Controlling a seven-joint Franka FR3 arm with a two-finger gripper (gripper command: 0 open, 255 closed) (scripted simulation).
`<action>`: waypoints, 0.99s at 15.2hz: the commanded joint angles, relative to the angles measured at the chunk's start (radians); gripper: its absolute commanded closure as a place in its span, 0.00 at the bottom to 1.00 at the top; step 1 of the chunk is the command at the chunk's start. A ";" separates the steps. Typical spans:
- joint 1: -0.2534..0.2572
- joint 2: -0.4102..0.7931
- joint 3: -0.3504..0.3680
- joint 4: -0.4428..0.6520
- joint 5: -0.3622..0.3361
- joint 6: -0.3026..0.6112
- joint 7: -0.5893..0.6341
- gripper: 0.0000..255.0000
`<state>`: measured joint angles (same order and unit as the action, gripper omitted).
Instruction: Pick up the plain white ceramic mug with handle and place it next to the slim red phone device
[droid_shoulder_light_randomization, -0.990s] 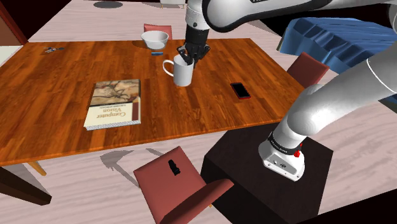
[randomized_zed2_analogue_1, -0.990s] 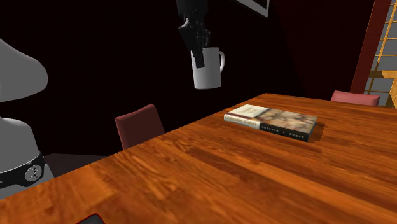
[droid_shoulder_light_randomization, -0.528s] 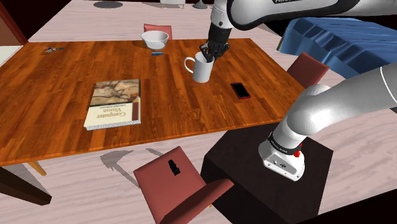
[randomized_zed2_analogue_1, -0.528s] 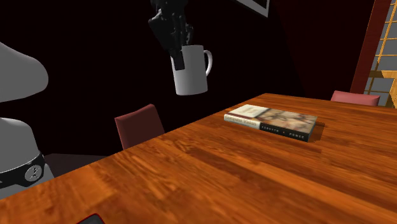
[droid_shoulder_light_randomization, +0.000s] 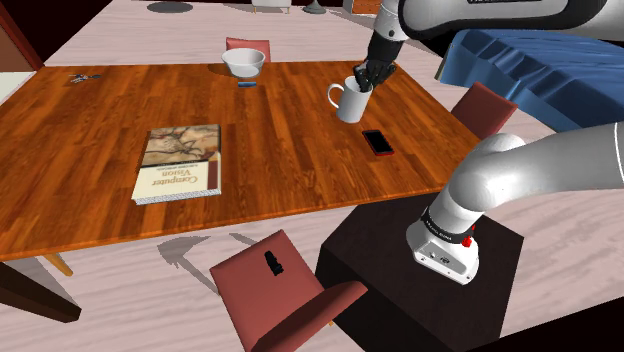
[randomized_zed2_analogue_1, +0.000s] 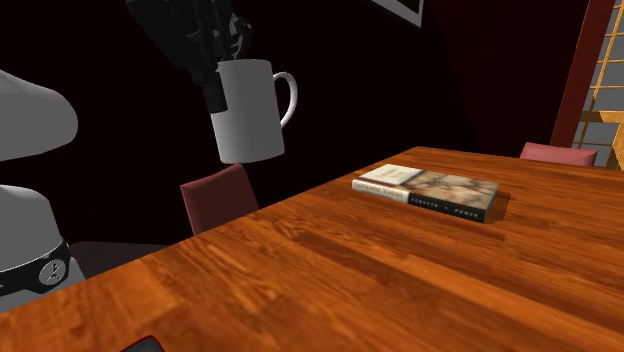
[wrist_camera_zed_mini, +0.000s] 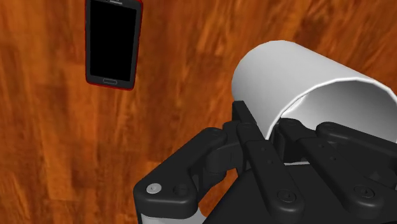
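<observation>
A white mug (droid_shoulder_light_randomization: 350, 100) hangs in the air above the wooden table (droid_shoulder_light_randomization: 90, 160), its handle toward the shoulder view's left. My black gripper (droid_shoulder_light_randomization: 366, 80) is shut on the mug's rim, one finger inside and one outside. The red phone (droid_shoulder_light_randomization: 377, 142) with a black screen lies flat on the table just below and to the right of the mug in the shoulder view. In the second exterior view the mug (randomized_zed2_analogue_1: 250, 110) is high above the table edge, held by the gripper (randomized_zed2_analogue_1: 215, 92). The wrist view has the mug (wrist_camera_zed_mini: 299, 83) clasped and the phone (wrist_camera_zed_mini: 113, 42) off to one side.
A book (droid_shoulder_light_randomization: 178, 162) lies on the table toward the shoulder view's left. A white bowl (droid_shoulder_light_randomization: 244, 63) stands at the far edge. Red chairs (droid_shoulder_light_randomization: 285, 295) stand around the table, and the black stand (droid_shoulder_light_randomization: 420, 280) is at lower right. A blue couch (droid_shoulder_light_randomization: 540, 60) sits behind.
The gripper has carried the mug toward the shoulder view's right, from beside the bowl to just above the phone. It stays shut on the rim.
</observation>
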<state>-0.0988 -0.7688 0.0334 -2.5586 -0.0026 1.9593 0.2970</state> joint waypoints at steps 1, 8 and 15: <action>-0.020 -0.030 -0.043 -0.019 -0.023 -0.010 -0.048 1.00; -0.101 -0.102 -0.205 -0.048 -0.118 -0.047 -0.221 1.00; -0.178 -0.102 -0.373 -0.016 -0.216 -0.066 -0.399 1.00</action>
<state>-0.2697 -0.8809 -0.3173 -2.5901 -0.2070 1.8966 -0.0768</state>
